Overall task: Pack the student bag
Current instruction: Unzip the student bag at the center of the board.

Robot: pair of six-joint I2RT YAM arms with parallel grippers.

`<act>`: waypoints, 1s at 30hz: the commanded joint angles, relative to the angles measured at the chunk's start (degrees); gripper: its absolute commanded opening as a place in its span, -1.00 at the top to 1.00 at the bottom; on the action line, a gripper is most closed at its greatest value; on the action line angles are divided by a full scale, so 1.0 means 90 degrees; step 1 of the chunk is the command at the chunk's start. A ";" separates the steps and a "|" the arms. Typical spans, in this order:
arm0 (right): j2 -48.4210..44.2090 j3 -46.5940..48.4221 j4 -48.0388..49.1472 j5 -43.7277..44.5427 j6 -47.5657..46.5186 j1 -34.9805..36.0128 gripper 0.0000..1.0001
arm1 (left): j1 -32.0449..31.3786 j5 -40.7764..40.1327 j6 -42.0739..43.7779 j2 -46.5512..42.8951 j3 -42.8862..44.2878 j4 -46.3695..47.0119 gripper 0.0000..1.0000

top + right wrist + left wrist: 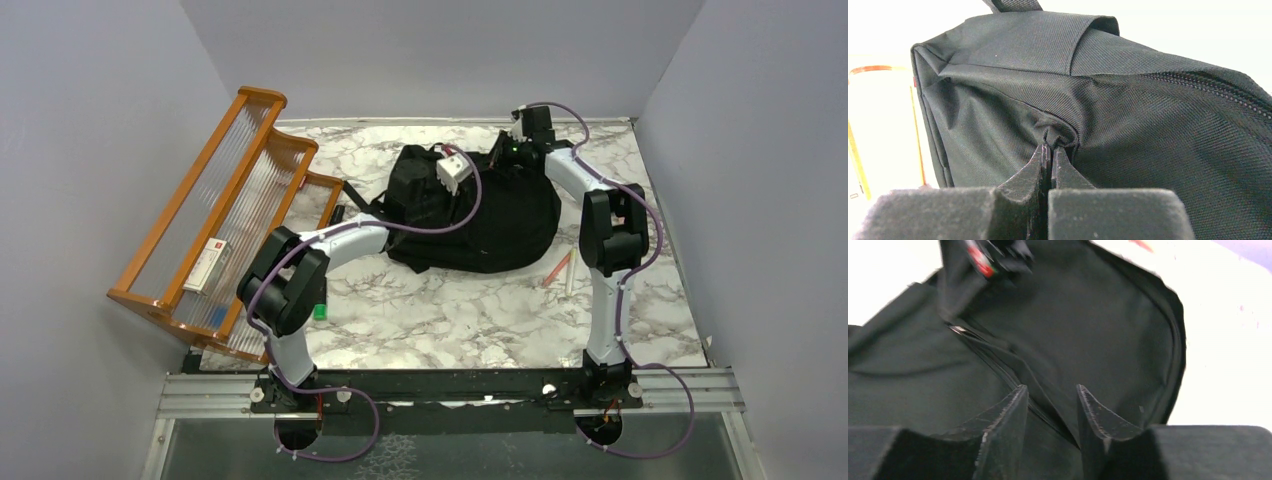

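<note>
The left arm (340, 240) and the right arm (603, 320) were a matched pair, with smooth white shells on the long links and bulky black housings at the joints. A purple cable (478, 192) ran along each arm, looping free in places and curling under the base. Both bases were fixed to a black crossbar (450, 385) laid over silver aluminium rails (200, 400). A small white camera block (452, 172) rode on the left wrist. The left tool (1052, 390) had matt black fingers (1003, 420) that tapered to blunt tips, with pale scuffs along their edges. The right tool (1050, 152) was the same black, and its body looked grainy.
</note>
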 commanded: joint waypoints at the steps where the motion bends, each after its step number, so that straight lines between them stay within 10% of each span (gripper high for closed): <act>1: -0.0424 -0.0192 0.0473 -0.0156 -0.0111 -0.0072 0.99 | 0.0212 -0.1284 -0.1457 0.0072 0.0775 0.0154 0.09; 8: -0.0737 -0.0599 0.0823 -0.0144 0.0010 -0.0072 0.99 | 0.0239 -0.1639 -0.3422 0.0962 0.2821 -0.2548 0.07; 30: -0.0988 -0.0897 0.1138 -0.0221 0.0143 -0.0072 0.99 | 0.0053 -0.1378 -0.4449 0.1834 0.3696 -0.3652 0.14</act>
